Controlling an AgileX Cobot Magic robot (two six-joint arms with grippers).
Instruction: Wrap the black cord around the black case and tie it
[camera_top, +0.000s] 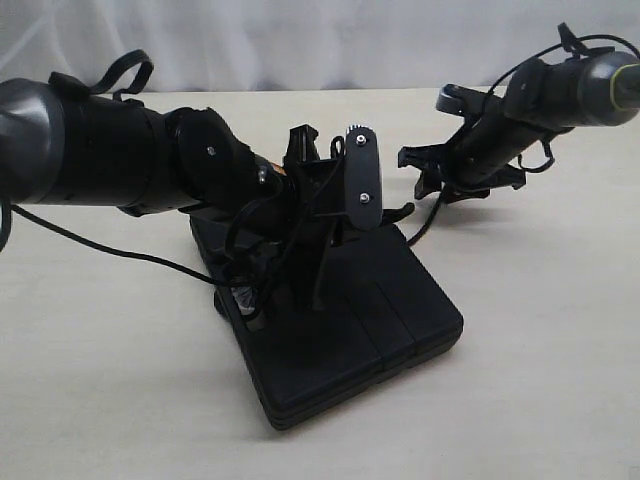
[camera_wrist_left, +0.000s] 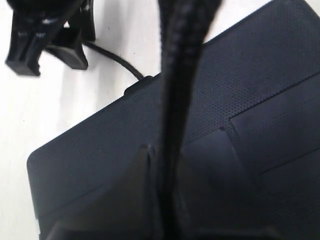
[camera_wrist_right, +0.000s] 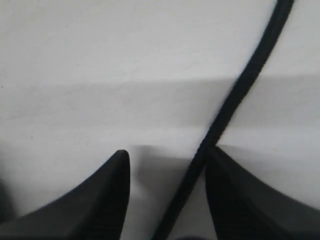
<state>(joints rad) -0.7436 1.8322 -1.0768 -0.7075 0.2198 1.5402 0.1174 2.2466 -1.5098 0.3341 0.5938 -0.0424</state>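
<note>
The black case (camera_top: 360, 325) lies flat on the table, its textured lid (camera_wrist_left: 260, 95) filling the left wrist view. My left gripper (camera_top: 318, 285) points down onto the case and is shut (camera_wrist_left: 167, 160) on the black cord (camera_wrist_left: 177, 95), whose free end sticks out from the jaws. A thinner stretch of cord (camera_top: 420, 225) runs from the case's far edge to my right gripper (camera_top: 420, 175), which hovers behind the case to the right. The right gripper (camera_wrist_right: 167, 152) is open above the bare table. The cord (camera_wrist_right: 235, 95) passes between its jaws, close beside one finger (camera_wrist_right: 240, 195).
A pale tabletop (camera_top: 540, 400) surrounds the case. A black cable (camera_top: 100, 245) trails from the left arm across the table towards the case. A white curtain (camera_top: 320, 40) hangs behind the table's far edge.
</note>
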